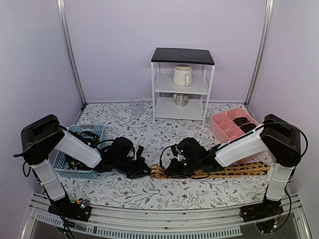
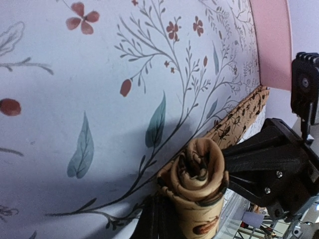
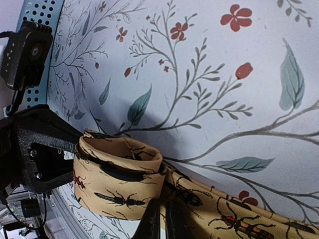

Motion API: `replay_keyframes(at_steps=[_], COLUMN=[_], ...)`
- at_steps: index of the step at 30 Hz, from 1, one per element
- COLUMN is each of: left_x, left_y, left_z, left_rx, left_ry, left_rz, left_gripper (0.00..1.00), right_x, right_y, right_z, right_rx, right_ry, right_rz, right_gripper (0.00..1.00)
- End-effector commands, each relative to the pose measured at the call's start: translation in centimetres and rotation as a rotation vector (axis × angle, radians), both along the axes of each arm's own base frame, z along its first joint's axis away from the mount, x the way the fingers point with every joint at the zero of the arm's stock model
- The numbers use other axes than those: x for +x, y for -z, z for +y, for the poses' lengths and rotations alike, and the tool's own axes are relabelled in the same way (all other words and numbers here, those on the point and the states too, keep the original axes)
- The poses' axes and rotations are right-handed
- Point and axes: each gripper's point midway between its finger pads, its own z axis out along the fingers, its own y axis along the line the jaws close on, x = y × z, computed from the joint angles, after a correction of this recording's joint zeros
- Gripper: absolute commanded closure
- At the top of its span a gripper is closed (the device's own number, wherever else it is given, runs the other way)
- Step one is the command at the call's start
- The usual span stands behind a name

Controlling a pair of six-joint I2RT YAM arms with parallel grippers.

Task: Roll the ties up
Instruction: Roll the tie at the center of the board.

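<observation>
Now my left pincer [image 2: 157, 221] is shut, empty, against the rolled end of the tan tie [image 1: 234, 171] — the coil sits right at its tips. My right pincer [image 3: 160, 220] meets it there, narrowed onto the fabric just beside the coil — the rest lies flat along the tabletop [image 1: 149, 134], stretching toward my right.

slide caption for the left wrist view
Left gripper rests shut and empty against the tan tie at its rolled end, right gripper alongside, floral table behind

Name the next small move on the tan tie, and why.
Probably another turn of the roll toward the right: the left gripper rests shut and empty against the rolled end, the right gripper pinches beside it, and most of the tie lies flat, unrolled.
</observation>
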Motion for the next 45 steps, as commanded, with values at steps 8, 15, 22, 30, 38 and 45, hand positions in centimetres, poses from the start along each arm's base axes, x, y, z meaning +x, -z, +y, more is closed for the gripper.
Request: replay_keyframes(at_steps=[8,15,22,30,38,45], left_x=[0.1,0.0,0.1,0.2,0.2,0.7], left_y=[-1.3,-0.6,-0.2,-0.3,-0.3,-1.6], left_z=[-0.3,0.1,0.3,0.2,0.0,-0.6], left_rx=[-0.009,0.011,0.027,0.026,0.024,-0.005], left_ry=[0.018,0.013,0.011,0.01,0.016,0.022], left_rz=[-0.05,-0.047,-0.047,-0.049,-0.05,-0.076], left_gripper=[1.0,1.0,1.0,1.0,1.0,1.0], right_x=[0.8,1.2,1.6,1.4,1.2,0.9], right_y=[0.5,-1.0,-2.9,-2.2,-0.7,0.3], right_z=[0.3,-1.1,-1.2,0.0,1.4,1.8], right_rx=[-0.025,-0.044,-0.025,-0.007,0.013,0.02], right_ry=[0.015,0.048,0.054,0.016,-0.019,-0.031], right_rz=[0.005,-0.03,-0.066,-0.047,-0.005,0.018], right_gripper=[0.94,0.93,0.93,0.92,0.93,0.93])
